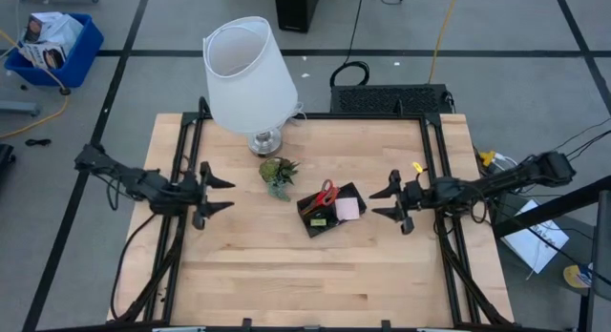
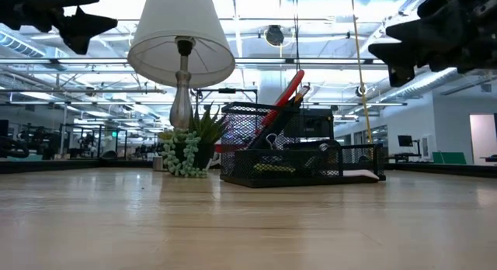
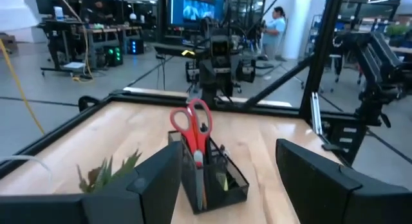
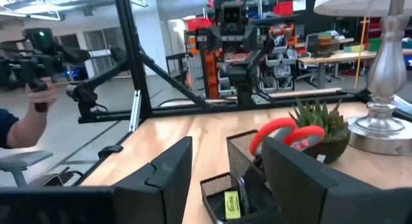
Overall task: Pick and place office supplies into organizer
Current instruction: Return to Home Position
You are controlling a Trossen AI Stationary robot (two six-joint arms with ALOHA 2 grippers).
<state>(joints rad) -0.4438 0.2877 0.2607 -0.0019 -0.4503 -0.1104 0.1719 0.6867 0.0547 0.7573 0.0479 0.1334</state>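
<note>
Standing mid-way on the pale wooden tabletop [image 1: 286, 265] of a bright workshop, beside a white-shaded lamp [image 1: 246, 74], the black mesh desk organizer [image 1: 323, 224] holds red-handled scissors [image 1: 326, 193] and a pink sticky-note pad [image 1: 347, 209]. The left gripper [image 1: 229, 195] and right gripper [image 1: 374, 203] hang either side of it — both partly open, empty.

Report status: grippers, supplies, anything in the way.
Left gripper open, empty, raised at table's left; right gripper open, empty, at right. Red scissors and pink pad inside organizer. Plant stands roughly between left gripper and organizer.
</note>
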